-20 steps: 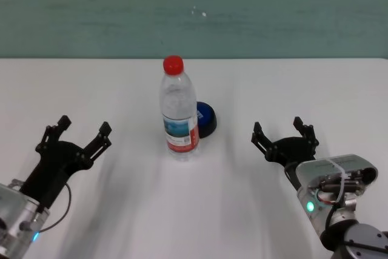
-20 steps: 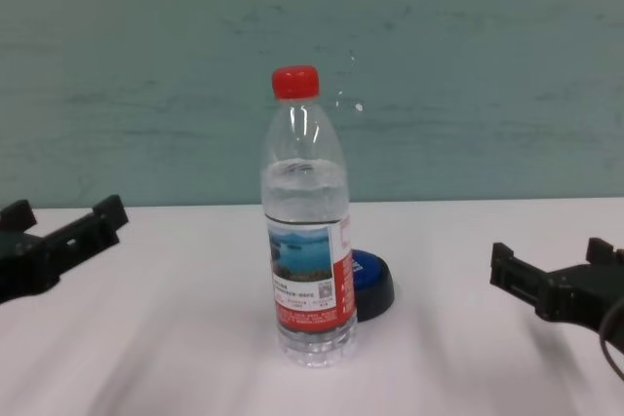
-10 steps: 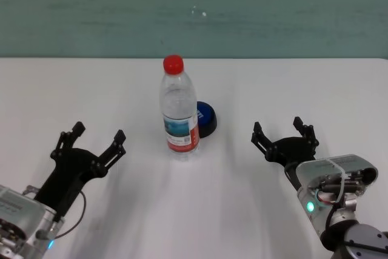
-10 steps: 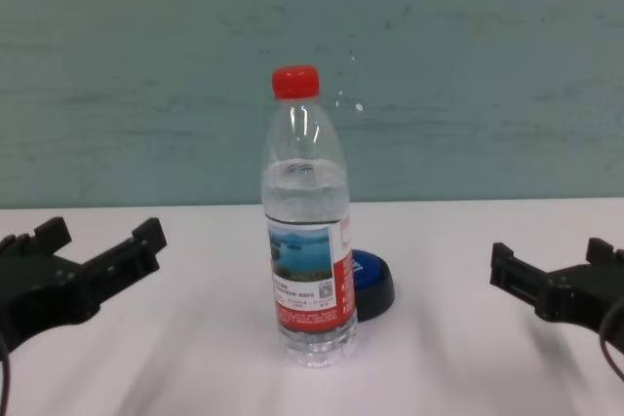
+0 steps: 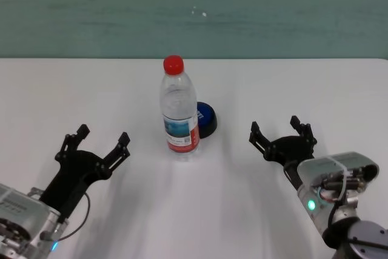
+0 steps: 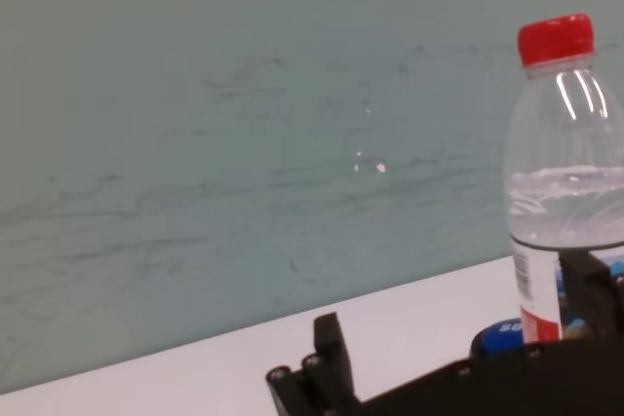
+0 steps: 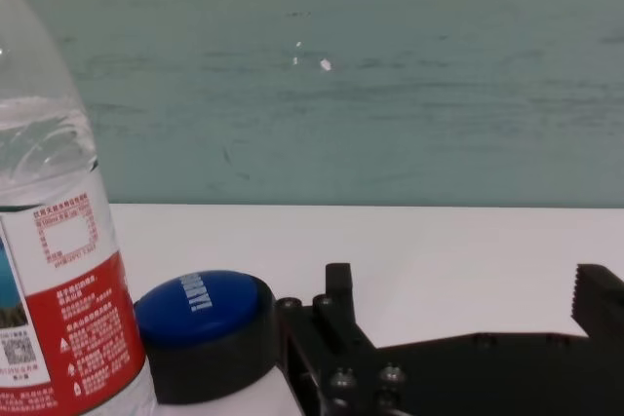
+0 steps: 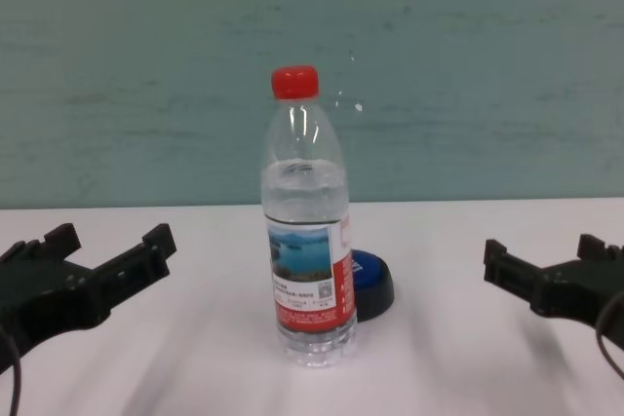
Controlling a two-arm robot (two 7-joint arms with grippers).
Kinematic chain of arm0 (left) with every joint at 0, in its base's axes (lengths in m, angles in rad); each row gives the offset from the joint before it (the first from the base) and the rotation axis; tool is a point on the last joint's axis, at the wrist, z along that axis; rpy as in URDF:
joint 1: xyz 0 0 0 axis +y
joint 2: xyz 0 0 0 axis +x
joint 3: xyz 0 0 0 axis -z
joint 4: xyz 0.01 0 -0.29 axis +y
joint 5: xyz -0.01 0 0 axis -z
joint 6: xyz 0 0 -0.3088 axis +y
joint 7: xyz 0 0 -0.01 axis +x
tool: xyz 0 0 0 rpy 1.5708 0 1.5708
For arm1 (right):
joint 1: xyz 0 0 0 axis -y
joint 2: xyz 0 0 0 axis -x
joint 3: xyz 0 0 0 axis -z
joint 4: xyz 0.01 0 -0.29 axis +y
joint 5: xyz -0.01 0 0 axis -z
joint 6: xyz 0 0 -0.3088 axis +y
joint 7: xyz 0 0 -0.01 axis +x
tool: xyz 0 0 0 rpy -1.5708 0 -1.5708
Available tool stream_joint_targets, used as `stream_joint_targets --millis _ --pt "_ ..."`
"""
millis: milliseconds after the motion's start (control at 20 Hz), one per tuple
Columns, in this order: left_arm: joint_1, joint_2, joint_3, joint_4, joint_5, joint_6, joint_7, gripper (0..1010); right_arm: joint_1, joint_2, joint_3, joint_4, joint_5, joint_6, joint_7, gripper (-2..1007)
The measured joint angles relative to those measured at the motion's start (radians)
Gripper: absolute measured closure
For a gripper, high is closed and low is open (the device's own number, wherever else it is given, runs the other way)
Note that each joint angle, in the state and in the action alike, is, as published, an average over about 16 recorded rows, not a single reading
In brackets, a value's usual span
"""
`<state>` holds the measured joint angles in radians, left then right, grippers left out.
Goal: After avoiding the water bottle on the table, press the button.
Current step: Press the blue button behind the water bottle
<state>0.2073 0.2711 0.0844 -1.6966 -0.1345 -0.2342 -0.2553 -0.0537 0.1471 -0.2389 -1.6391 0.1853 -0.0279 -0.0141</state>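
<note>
The water bottle point(image 5: 178, 110) stands upright in the middle of the white table point(image 5: 291, 83); it also shows in the chest view point(image 8: 306, 231), the left wrist view point(image 6: 568, 182) and the right wrist view point(image 7: 54, 270). The blue button point(image 5: 206, 117) sits just behind and to the right of the bottle, half hidden by it point(image 8: 372, 278), and shows plainly in the right wrist view point(image 7: 203, 330). My left gripper point(image 5: 100, 141) is open, to the left of the bottle. My right gripper point(image 5: 282, 131) is open, to the right of the button.
A teal wall point(image 5: 194, 10) runs behind the table's far edge. Nothing else stands on the table besides the bottle and the button.
My left gripper has moved right and a little nearer, closing in on the bottle's left side. My right gripper has shifted very slightly left. Bottle and button have not moved.
</note>
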Motion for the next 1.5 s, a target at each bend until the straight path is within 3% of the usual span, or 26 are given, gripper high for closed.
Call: stream_joint_targets --millis 750,1150,1500 --pt "-0.001 0.001 -0.002 0.002 -0.001 0.000 0.000 0 0.050 -0.021 0.053 0.023 -0.011 0.038 0.081 1" --pt "-0.002 0.001 -0.002 0.002 -0.001 -0.001 0.000 0 0.105 -0.024 0.078 0.066 -0.007 0.046 0.132 1" --pt "-0.002 0.001 -0.002 0.003 -0.001 -0.001 0.000 0 0.164 -0.019 0.080 0.113 -0.003 0.050 0.171 1"
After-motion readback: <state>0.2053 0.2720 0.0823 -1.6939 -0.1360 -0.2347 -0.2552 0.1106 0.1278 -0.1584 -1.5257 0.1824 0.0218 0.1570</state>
